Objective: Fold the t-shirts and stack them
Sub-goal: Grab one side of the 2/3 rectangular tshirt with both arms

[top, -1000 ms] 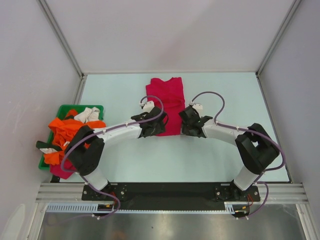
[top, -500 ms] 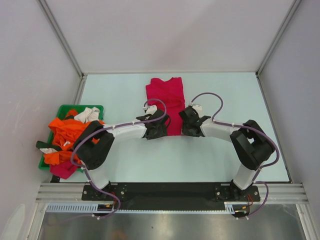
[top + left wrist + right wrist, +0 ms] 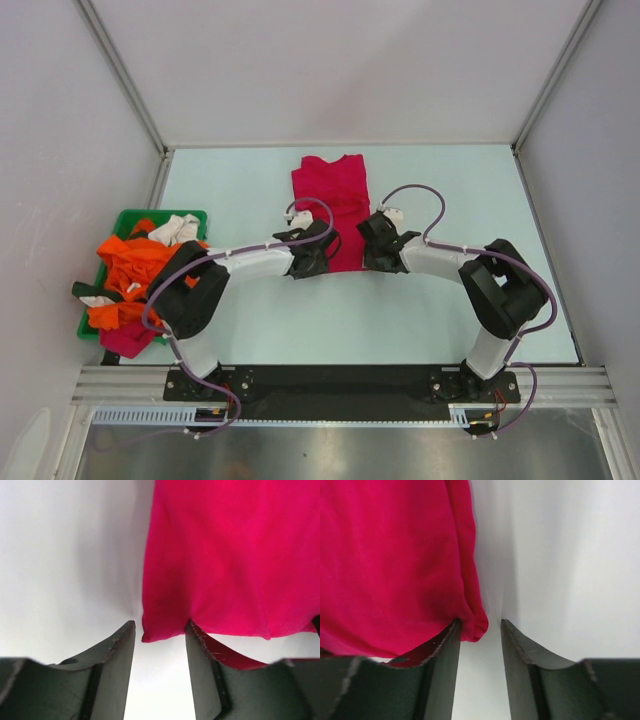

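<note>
Straddling the crimson-pink t-shirt's (image 3: 333,195) near corners, centre of the overhead frame: my left gripper (image 3: 160,625) and right gripper (image 3: 481,623) both stand parted, one corner inside each gap. Heap of orange t-shirts (image 3: 135,262) at left edge.

Bright, even light. Soft grey shadow on the table (image 3: 60,555) beside the shirt (image 3: 225,555) edge. Fingers (image 3: 112,680) slightly soft up close.
</note>
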`<move>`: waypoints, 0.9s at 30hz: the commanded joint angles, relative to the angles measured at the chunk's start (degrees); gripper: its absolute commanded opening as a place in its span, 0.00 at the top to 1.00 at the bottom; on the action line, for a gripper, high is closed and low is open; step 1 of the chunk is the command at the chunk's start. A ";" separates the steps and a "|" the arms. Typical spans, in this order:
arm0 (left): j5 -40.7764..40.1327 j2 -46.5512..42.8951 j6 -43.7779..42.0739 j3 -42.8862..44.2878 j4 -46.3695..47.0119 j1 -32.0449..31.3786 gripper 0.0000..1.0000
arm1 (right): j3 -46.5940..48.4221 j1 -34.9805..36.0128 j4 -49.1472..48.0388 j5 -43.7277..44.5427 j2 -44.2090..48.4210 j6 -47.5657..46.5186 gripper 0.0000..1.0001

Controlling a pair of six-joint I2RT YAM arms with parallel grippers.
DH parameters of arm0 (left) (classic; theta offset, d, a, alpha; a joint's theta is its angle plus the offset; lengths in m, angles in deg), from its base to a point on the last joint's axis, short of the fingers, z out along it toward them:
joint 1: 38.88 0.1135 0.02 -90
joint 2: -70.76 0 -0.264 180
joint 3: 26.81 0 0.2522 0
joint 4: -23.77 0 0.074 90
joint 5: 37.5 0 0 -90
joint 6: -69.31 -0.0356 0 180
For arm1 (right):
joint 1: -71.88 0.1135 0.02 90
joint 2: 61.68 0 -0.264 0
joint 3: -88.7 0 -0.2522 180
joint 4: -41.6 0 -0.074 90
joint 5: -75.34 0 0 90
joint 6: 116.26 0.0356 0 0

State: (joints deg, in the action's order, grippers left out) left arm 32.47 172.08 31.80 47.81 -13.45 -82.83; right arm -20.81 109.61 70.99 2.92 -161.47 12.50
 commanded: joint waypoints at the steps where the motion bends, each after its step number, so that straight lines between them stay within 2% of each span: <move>1: -4.40 -3.85 -0.02 0.93 -2.64 0.70 0.53 | -0.83 -0.38 0.53 -0.36 -1.72 -0.18 0.60; 2: -4.49 -3.93 0.07 0.75 -3.25 0.88 0.61 | -0.83 -0.30 0.53 -0.36 -1.90 -0.18 0.62; 5: -4.49 -3.85 0.16 -0.12 -3.43 1.31 0.74 | -0.83 -0.38 0.36 -0.62 -2.43 0.08 0.72; 8: -4.05 -3.32 0.16 -0.57 -3.17 1.58 0.78 | -1.01 -0.21 0.36 -0.80 -2.78 0.52 0.77; 13: -2.82 -1.65 -0.11 -0.39 -2.12 1.67 0.77 | -1.53 -0.29 0.44 -0.88 -3.04 0.96 0.79; 20: -0.28 0.37 -0.37 -0.13 -0.62 1.76 0.66 | -2.24 -0.29 0.80 -0.89 -2.96 1.40 0.82; 27: 0.87 1.78 -0.63 -0.13 0.26 1.84 0.63 | -2.59 -0.29 1.15 -0.71 -2.87 1.49 0.82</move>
State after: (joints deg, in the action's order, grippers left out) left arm 31.82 172.73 31.76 47.62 -14.52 -81.38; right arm -21.07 109.59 68.94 1.11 -161.86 13.62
